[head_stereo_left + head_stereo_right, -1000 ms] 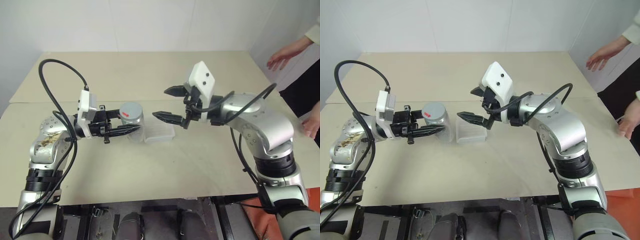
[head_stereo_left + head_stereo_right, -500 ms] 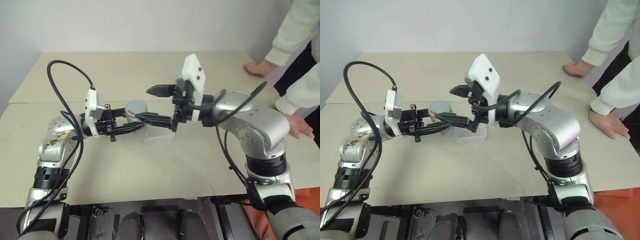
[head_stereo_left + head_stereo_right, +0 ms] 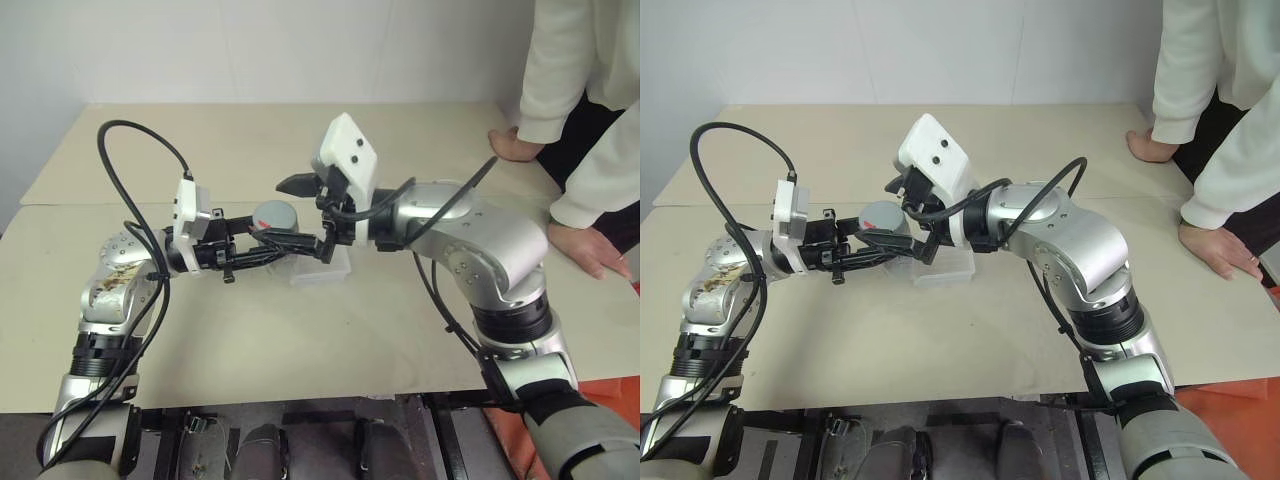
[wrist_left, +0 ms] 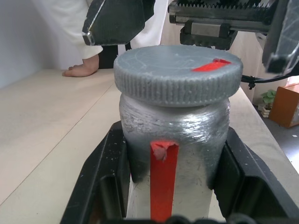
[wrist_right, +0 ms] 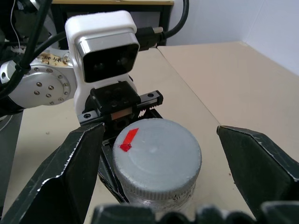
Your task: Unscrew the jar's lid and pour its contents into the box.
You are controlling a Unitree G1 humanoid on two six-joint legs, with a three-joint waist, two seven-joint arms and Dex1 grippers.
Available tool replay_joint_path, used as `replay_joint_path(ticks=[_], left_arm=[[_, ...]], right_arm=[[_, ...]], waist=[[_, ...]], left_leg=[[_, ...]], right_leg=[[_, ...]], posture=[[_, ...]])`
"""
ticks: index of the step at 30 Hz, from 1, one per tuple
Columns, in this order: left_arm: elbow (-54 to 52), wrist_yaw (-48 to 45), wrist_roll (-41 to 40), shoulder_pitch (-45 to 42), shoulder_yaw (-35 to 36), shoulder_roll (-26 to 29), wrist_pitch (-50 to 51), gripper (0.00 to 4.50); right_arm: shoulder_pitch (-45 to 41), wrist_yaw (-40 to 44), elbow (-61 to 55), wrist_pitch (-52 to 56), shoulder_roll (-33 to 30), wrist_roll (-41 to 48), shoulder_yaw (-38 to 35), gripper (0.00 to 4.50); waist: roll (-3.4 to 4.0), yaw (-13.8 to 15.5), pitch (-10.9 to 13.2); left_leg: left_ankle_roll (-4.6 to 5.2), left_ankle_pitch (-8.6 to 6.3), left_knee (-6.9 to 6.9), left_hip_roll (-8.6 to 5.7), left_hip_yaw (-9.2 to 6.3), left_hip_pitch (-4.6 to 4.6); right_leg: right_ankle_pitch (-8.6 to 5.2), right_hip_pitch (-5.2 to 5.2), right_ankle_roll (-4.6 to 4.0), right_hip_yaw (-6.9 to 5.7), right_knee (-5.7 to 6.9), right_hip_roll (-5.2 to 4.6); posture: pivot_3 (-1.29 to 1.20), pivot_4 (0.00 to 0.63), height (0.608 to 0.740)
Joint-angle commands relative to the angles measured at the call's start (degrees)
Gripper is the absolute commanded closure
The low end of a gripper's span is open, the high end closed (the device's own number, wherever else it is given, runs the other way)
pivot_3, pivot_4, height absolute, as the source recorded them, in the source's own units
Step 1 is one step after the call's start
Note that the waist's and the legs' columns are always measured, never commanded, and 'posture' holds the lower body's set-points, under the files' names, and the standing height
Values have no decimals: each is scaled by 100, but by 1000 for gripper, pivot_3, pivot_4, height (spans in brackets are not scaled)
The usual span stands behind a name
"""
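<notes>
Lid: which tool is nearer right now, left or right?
Right. The right tool is open, its fingers straddling the lid on either side without touching it. The left tool is shut on the jar, gripping its body just below the lid.

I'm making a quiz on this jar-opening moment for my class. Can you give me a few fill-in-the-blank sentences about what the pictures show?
1. The left tool is shut on the body of the ____.
2. The lid is still ____ the jar.
3. The right tool has its fingers ____ on either side of the lid.
4. The mark on top of the lid is ____ in colour.

Missing words: jar; on; open; red
</notes>
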Motion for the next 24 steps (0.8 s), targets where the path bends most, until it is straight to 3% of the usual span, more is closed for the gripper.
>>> replay_joint_path(ticks=[1, 2, 5, 8, 9, 18, 24], left_arm=[[-174, 20, -50, -25, 125, 68, -82, 2515], [-185, 25, -57, -14, 134, 73, -76, 2515], [-231, 22, -76, 32, 157, 97, -67, 2515], [-223, 21, -73, 34, 166, 114, -72, 2515], [-206, 19, -69, 24, 166, 117, -78, 2515], [-274, 9, -77, 193, 120, 126, -26, 2515], [-402, -150, -48, 654, 36, 274, 12, 2515]], right_arm=[[-129, 71, -99, -19, 22, -15, -11, 24], [-134, 82, -88, -24, 25, -24, 5, 24], [-135, 101, -82, -43, 33, -53, 26, 602], [-141, 101, -64, -49, 49, -76, 9, 1612], [-144, 101, -55, -54, 58, -86, 5, 1753], [-190, 70, -38, -41, 47, -104, -147, 1753], [-502, 119, 193, -98, -80, 170, -759, 1753]], waist=[[0, -1, 0], [0, -1, 0], [0, 0, 0], [0, 0, 0], [0, 0, 0], [0, -1, 0], [1, -5, 0]], left_leg=[[0, 0, 0, 0, 0, 0], [0, 0, 0, 0, 0, 0], [0, 0, 0, 0, 0, 0], [0, 0, 0, 0, 0, 0], [0, 0, 0, 0, 0, 0], [0, 0, 0, 0, 0, 0], [0, 0, -1, 1, 0, 0]], right_leg=[[0, 0, 0, 0, 0, 0], [0, 0, 0, 0, 0, 0], [0, 0, 0, 0, 0, 0], [0, 0, 0, 0, 0, 0], [0, 0, 0, 0, 0, 0], [0, 0, 0, 0, 0, 0], [0, 0, 0, 0, 0, 0]], posture=[[0, 150, 740], [0, 150, 740], [0, 150, 740], [0, 150, 740], [0, 150, 740], [0, 150, 740], [0, 150, 740]])
